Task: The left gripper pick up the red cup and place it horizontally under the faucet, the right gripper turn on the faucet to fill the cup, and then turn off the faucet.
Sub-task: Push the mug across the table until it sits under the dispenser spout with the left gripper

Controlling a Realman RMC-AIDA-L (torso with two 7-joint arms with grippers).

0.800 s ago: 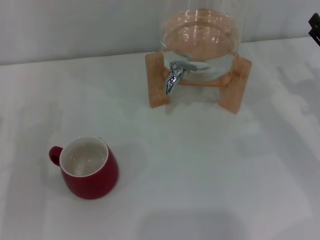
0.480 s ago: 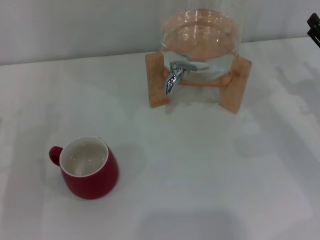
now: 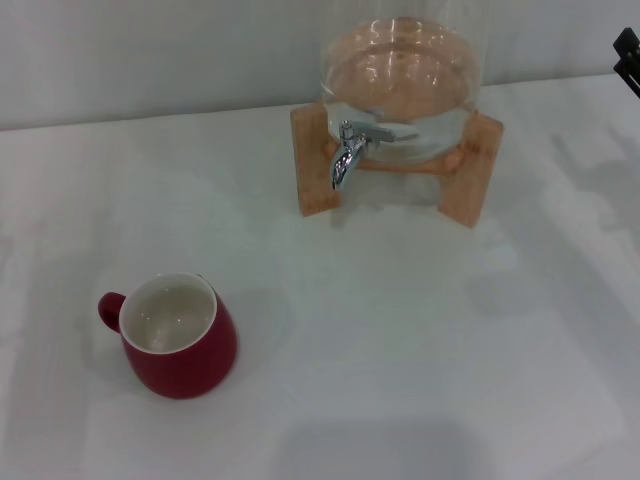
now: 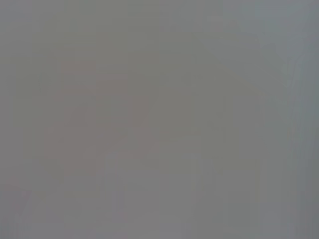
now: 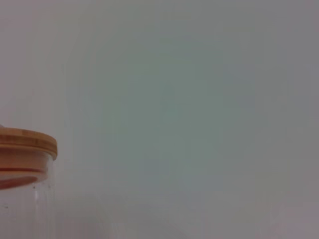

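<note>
One view shows red cup (image 3: pixel 178 337); right wrist shows jar lid (image 5: pixel 27 141).

open table (image 3: pixel 420 330) btwn red cup (image 3: pixel 180 340) & faucet (image 3: pixel 348 150) | obstacle: wooden stand (image 3: pixel 314 160)

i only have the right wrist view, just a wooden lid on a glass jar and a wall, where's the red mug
observer: The glossy dark-red ceramic mug stands upright on the white table, front left in the head view, well away from the spout.
operator: is the tap running
observer: No stream shows under the small chrome faucet, which sits on the jar's front between the wooden stand's legs.
operator: where are the arms
observer: Only a black bit of the right tool shows, at the head view's far right edge. The left tool is out of view.
</note>
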